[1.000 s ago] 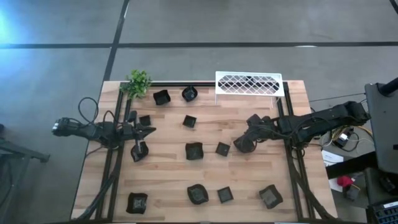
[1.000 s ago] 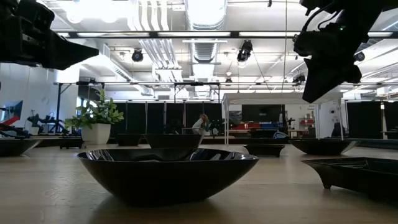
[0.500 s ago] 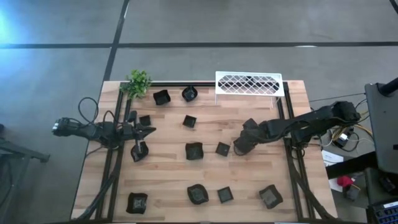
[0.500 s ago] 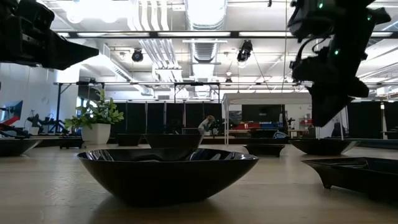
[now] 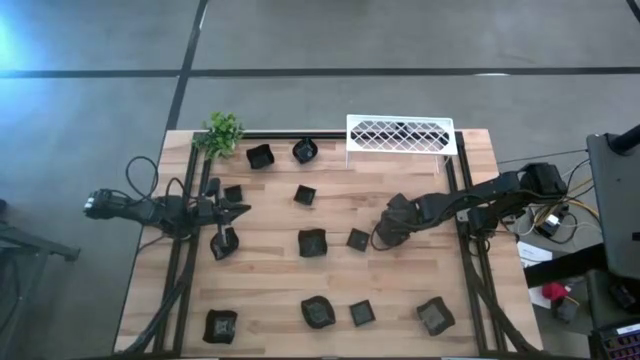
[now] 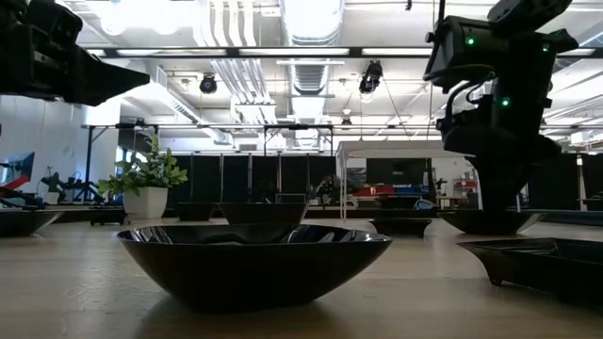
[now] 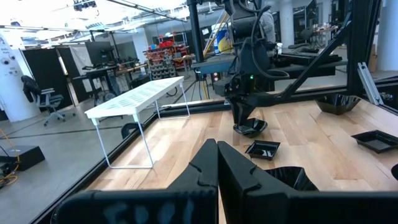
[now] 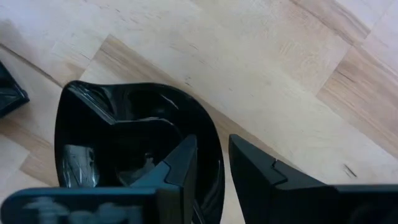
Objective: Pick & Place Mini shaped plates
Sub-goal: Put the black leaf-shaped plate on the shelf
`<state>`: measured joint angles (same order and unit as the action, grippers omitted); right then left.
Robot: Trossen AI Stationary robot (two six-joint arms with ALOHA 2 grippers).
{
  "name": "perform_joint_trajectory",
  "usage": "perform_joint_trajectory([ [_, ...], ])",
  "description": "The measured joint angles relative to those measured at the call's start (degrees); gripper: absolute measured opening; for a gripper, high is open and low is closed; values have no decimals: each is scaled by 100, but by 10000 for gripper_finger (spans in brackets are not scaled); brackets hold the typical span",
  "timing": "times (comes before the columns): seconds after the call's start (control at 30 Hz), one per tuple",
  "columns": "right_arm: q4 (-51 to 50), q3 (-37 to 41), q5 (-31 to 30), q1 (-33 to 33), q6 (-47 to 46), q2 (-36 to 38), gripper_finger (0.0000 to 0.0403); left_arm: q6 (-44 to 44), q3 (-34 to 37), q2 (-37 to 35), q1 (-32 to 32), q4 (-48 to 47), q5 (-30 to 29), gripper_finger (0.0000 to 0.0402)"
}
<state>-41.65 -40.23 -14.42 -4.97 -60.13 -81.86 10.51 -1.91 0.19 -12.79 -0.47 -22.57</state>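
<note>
A wooden table (image 5: 270, 285) seen from above carries small black plates scattered across its top. At the far left the left gripper (image 5: 243, 210) hangs over the table's left edge with its 2 fingers pressed together and nothing between them. Just beside it sit a small square plate (image 5: 232, 193) and another dark plate (image 5: 224, 243) below the arm. A green plant (image 5: 222, 133) stands at the back left corner. Next to it, along the back edge, rest 2 more plates (image 5: 260, 156), both empty. Toward the middle lie a single square plate (image 5: 305, 195), then a larger plate (image 5: 312, 242) and a smaller square one (image 5: 358, 239) side by side. Along the front edge 4 plates (image 5: 319, 311) sit in a loose row, all empty. Right of centre, the right gripper (image 5: 382, 234) is down at a shiny black dish (image 8: 134, 146); the wrist view shows its fingers spread astride the dish's raised rim, 1 finger (image 8: 177, 171) inside the bowl and the other outside on the wood. A white lattice rack (image 5: 400, 135) stands at the back right
</note>
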Motion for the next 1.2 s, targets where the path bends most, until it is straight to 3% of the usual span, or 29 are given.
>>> perform_joint_trajectory([
  [0.43, 69, 22, 70, 3, 26, -182, 75, -1, 0, 2, -1, 0, 0, 0],
  [0.7, 116, 7, 298, 1, 151, -296, 15, 0, 0, 1, 0, 0, 0, 0],
  [0.97, -58, -95, 338, 0, 326, 388, 8, -1, 0, 2, 1, 0, 0, 0],
  [1.2, -784, -529, -189, 2, 359, 1118, 7, 0, 0, 2, 0, -1, 1, 0],
])
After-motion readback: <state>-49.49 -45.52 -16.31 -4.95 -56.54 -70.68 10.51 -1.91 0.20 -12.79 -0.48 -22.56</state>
